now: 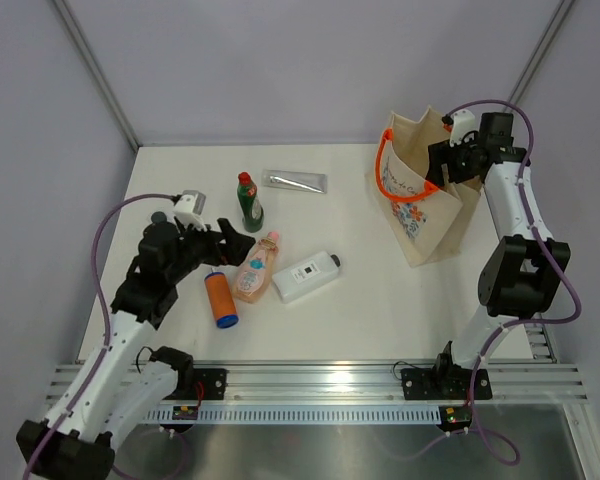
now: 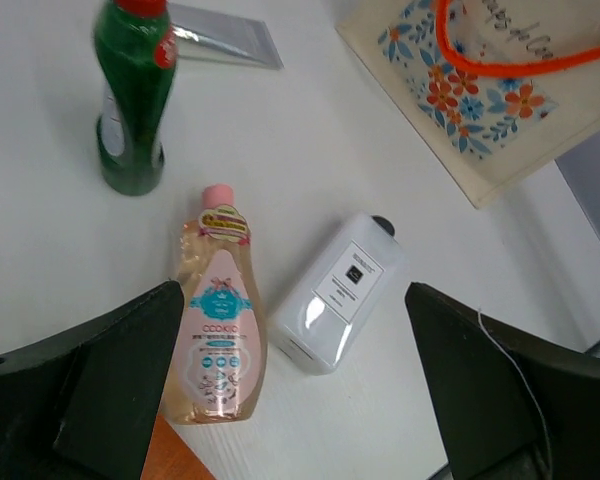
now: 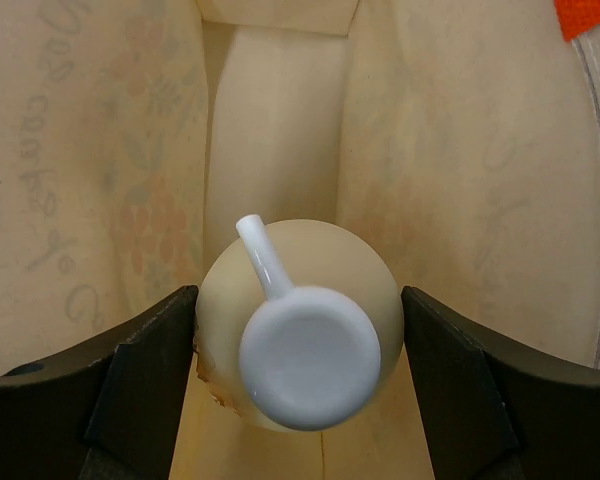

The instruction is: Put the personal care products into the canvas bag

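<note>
right jaws clamped on pump bottle (image 3: 358, 268) inside bag (image 3: 470, 150). left jaws wide apart, hovering over pink bottle (image 2: 217, 330) and white bottle (image 2: 335, 297) lying on the surface (image 2: 310, 130).

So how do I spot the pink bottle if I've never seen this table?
Start at the white table and look at its left half, where bottles cluster by the left hand. The peach-pink bottle lies flat there, between the orange cylinder and the white flat bottle. It is the only see-through pink one, with a little pink cap and a blue badge on its label.
</note>
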You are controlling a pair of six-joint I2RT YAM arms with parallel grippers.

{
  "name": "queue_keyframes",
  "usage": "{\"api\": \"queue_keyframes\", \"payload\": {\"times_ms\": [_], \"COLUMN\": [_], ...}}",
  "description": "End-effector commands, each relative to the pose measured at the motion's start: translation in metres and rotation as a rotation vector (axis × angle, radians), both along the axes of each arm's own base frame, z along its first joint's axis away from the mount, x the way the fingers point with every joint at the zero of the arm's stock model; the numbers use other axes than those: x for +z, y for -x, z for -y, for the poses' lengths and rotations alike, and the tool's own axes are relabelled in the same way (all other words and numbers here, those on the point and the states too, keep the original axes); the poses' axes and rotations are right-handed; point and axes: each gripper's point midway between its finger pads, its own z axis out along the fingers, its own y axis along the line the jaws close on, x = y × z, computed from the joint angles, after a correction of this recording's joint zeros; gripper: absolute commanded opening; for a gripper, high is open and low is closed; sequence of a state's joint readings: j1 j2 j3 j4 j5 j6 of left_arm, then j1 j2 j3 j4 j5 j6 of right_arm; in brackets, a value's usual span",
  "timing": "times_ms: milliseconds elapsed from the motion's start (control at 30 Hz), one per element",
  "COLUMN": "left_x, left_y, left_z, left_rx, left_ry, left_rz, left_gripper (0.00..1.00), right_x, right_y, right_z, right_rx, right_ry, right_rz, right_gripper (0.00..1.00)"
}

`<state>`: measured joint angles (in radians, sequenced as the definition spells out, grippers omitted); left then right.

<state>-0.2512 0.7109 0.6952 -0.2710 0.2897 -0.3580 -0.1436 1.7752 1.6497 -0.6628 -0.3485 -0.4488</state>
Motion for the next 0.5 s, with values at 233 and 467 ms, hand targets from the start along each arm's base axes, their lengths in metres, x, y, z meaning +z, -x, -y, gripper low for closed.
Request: {"api": "queue_keyframes", "payload": {"times_ms": [233,467], "left_x": [-0.024,-0.048], "left_y": [-0.052,-0.096], "left_z": [0.012,0.016], "left_rx": [0.311,0.387], "left_ry": [-0.135,-0.213], "left_rz": [-0.067,-0.031], "left_gripper": [0.99,0.99], "right_x": [0.024,0.077], "right_y": [-0.008,0.011], "right_z": [-0.010,-0.028], "right_rx": [0.027,0.092], "right_ry": [-0.025,-0.086], "right_rz": [0.059,0.100], "right_gripper": [0.84,1.00]}}
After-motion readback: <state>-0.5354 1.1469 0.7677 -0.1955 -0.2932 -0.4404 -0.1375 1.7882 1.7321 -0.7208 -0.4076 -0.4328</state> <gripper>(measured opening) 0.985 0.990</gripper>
